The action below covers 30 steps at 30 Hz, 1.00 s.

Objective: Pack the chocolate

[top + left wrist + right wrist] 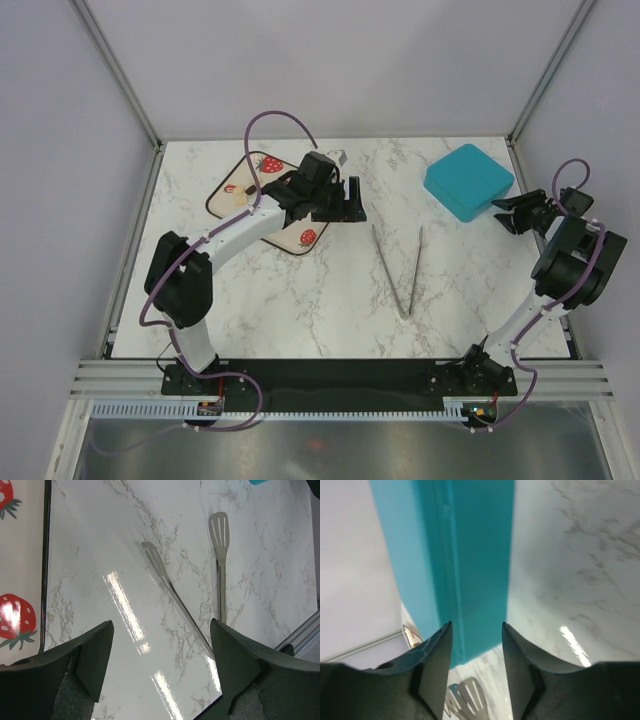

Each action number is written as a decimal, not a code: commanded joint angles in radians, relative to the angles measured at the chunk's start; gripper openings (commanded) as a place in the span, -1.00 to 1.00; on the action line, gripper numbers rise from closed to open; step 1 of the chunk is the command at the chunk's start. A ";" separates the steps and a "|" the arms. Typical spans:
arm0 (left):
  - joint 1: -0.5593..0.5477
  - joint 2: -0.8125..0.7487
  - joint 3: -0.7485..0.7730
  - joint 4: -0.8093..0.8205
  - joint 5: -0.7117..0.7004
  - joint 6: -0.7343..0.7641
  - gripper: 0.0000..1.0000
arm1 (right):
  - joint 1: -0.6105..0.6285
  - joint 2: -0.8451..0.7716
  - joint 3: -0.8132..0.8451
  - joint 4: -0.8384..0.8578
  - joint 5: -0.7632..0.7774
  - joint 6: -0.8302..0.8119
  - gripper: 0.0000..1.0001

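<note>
The chocolate shows only as a couple of tiny cream and dark bits on the strawberry-print tray; my left arm hides much of that tray. My left gripper hovers just past the tray's right edge, open, with marble and part of the metal tongs showing between its fingers. The tray's edge lies at the left of that view. A teal box sits at the back right. My right gripper is at the box's right corner, open, and the box stands just beyond its fingertips, untouched.
Metal tongs lie spread on the marble between the two arms, their slotted heads pointing away from me; one head shows under the right gripper. A small pale object sits behind the left wrist. Walls enclose the table.
</note>
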State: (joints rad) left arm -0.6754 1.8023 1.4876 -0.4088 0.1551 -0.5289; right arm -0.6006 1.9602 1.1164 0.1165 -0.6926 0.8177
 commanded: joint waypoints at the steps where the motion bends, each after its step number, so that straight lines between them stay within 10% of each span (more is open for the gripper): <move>1: 0.005 -0.067 -0.012 0.039 -0.029 0.046 0.71 | -0.008 -0.055 0.051 -0.182 0.099 -0.089 0.08; 30: 0.028 -0.063 -0.044 0.042 -0.031 0.047 0.71 | 0.134 0.037 0.263 -0.299 0.297 -0.080 0.60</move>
State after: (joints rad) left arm -0.6506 1.7771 1.4521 -0.4076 0.1333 -0.5140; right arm -0.4717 1.9713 1.3518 -0.1265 -0.4549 0.7544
